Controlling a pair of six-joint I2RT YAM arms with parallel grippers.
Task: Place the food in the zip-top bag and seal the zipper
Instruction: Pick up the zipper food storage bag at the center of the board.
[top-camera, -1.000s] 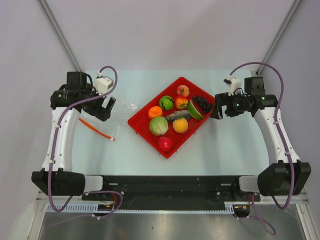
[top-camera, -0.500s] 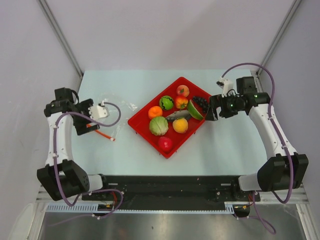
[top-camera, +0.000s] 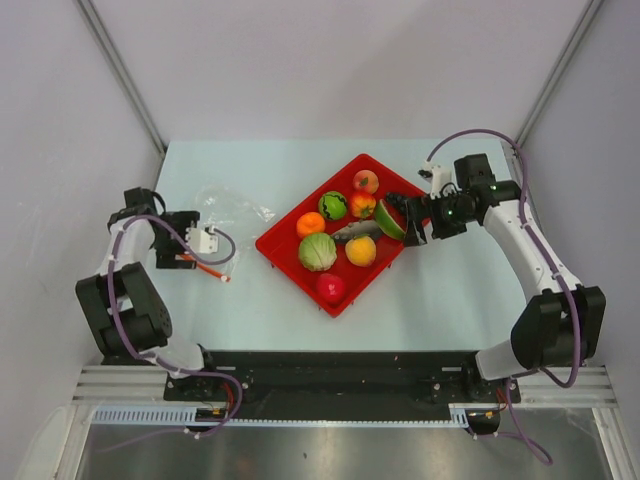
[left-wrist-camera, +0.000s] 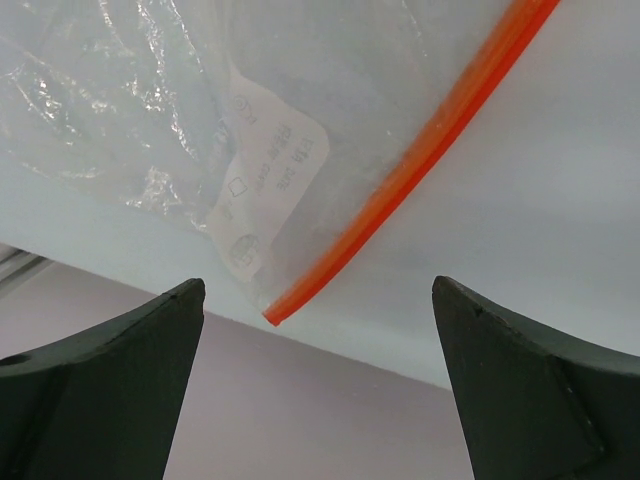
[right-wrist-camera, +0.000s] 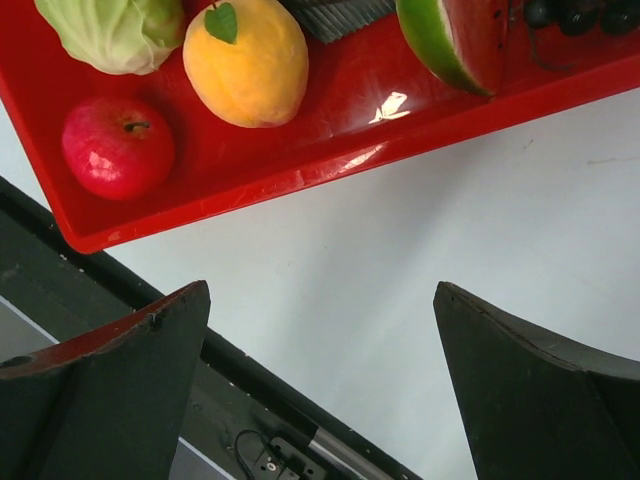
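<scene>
Left pincer (left-wrist-camera: 315, 290): spread wide, empty, frame left, over zipper (left-wrist-camera: 430, 150) end, apparently to steady zip-top bag (left-wrist-camera: 150, 120).
Right pincer (right-wrist-camera: 322, 295): agape, empty, at tray (right-wrist-camera: 300, 175) edge, poised for food (right-wrist-camera: 245, 60).

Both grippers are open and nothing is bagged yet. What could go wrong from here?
1. The bag lies flat, its zipper end near the table edge; the open left gripper might push it off instead of gripping it.
2. The open right gripper hangs beside the tray rim; lowering there might strike the rim and scatter the food.
</scene>
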